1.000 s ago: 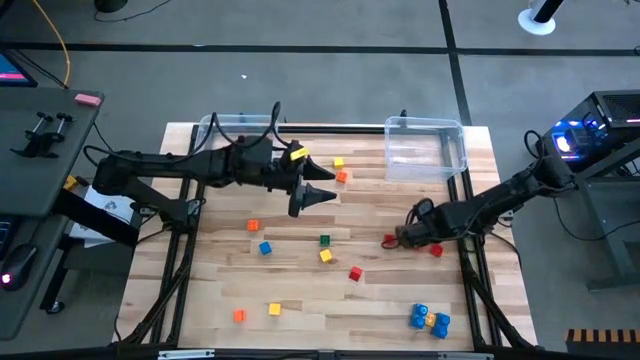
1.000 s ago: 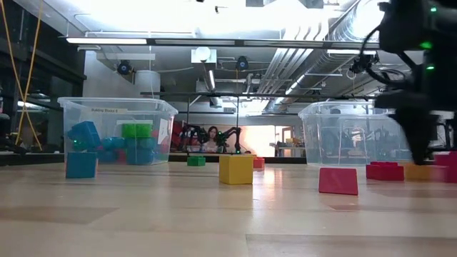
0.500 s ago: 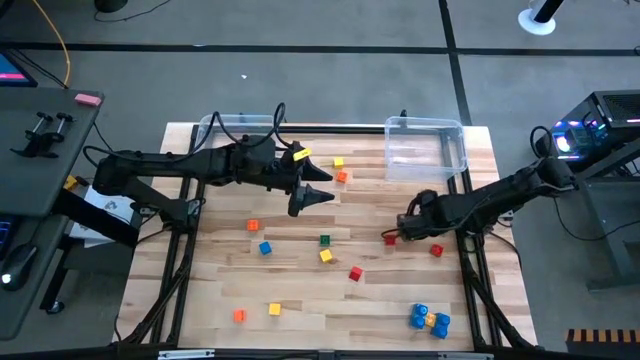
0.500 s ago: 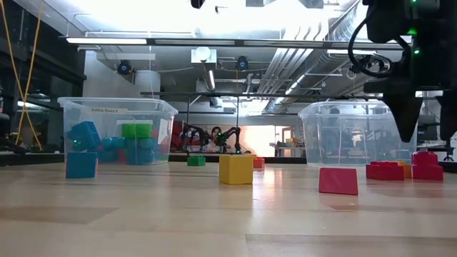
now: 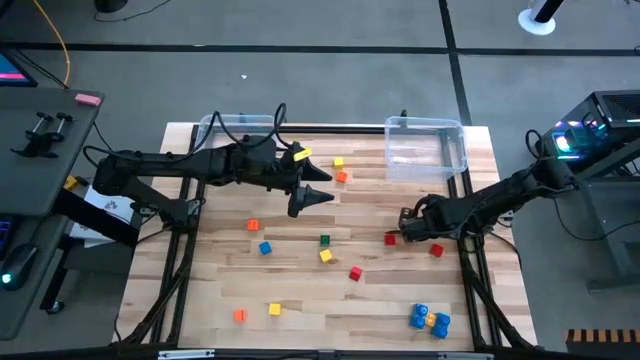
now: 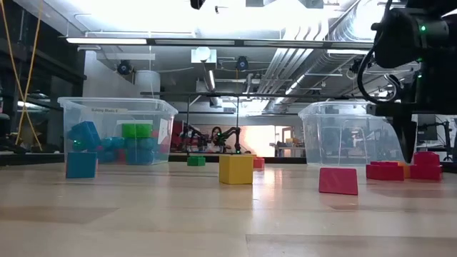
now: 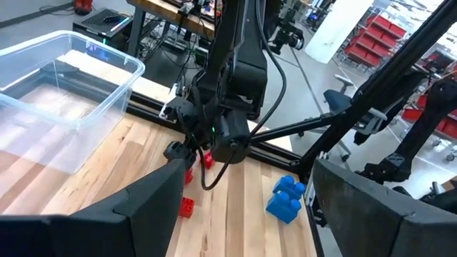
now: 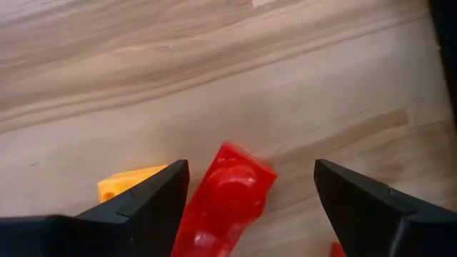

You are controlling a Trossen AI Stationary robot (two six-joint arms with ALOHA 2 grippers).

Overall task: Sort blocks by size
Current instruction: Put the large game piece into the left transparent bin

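A pale wooden slatted table point(image 5: 300, 290) stands on a grey floor, seen from above with both dark arms reaching in. Nearest the front edge, at about five o'clock, lies a cluster of blue and yellow plastic bricks point(image 5: 429, 319), with a small orange cube point(image 5: 239, 315) and a small yellow cube point(image 5: 274, 309) at seven o'clock. Toward the middle sit a red cube point(image 5: 355, 273), a yellow cube point(image 5: 326, 256), a green cube point(image 5: 324, 240), a blue cube point(image 5: 265, 248) and an orange cube point(image 5: 252, 226). At three o'clock the right gripper point(image 5: 402, 226) is low over the wood with its fingers spread wide, a small red plastic brick point(image 8: 225, 196) lying loose between them and a yellow-orange piece point(image 8: 125, 184) just beside. The left gripper point(image 5: 318, 195) hangs above the centre, its fingers wide apart and holding nothing. At the far edge stand a clear plastic bin holding blue and green bricks point(image 6: 118, 132) at eleven o'clock and another clear plastic bin point(image 5: 426, 150) at one o'clock.
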